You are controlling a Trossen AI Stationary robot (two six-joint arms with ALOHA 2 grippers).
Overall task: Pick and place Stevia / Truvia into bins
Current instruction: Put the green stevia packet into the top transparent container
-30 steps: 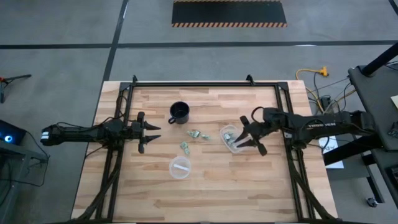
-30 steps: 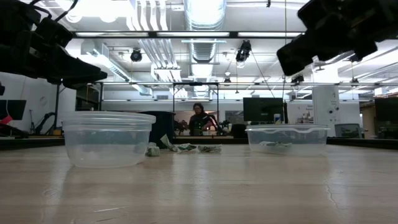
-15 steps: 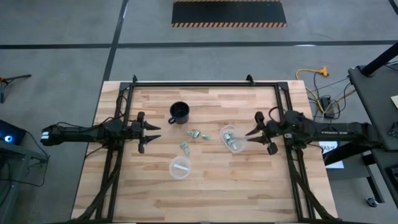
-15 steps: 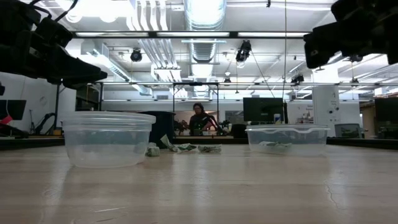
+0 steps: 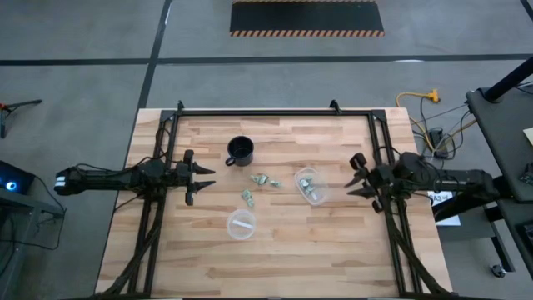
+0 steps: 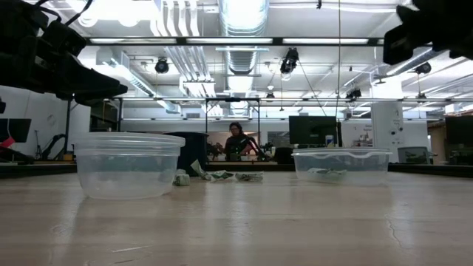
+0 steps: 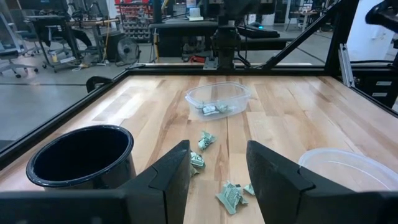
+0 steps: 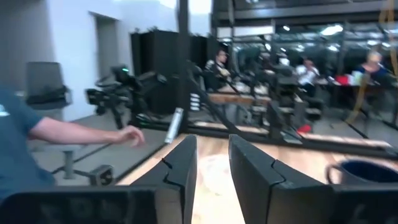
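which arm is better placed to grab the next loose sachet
Probably left. The left claw is open, facing the loose sachets between the mug and the oblong bin. The right claw sits at the table's right edge, beyond that bin.

My bench [image 5: 283, 242] is pale wood planks. Sitting on it: a black mug [image 5: 241, 151], a round clear bin [image 5: 241, 224], an oblong clear bin [image 5: 311, 186] with sachets inside, and loose green sachets [image 5: 265, 180] between mug and bins.
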